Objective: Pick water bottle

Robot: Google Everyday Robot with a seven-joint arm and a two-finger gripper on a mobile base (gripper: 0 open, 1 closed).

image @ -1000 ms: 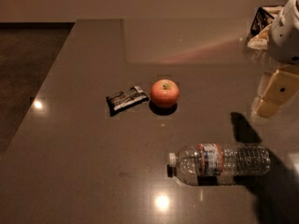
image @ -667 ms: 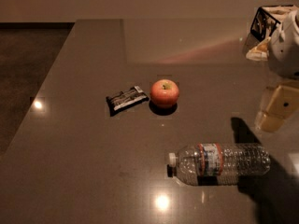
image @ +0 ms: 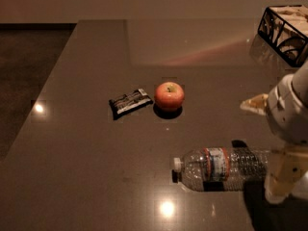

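Wide dark tabletop [image: 86, 167] filled the view. At five o'clock the water bottle [image: 221, 168] lay on its side, white cap pointing to nine. The pincer [image: 281, 191] hung at four o'clock, just beside the bottle's base end. It was spread wide. A wire basket [image: 284, 32] sat at one o'clock. Near centre, a dark snack wrapper [image: 130, 102] lay just beside an apple [image: 169, 96], on its nine o'clock side.

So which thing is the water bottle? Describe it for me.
Look at the dark table, front right part, beside the gripper. The bottle lies there on its side, nearer than the apple and snack bar. It alone is clear, long and white-capped.
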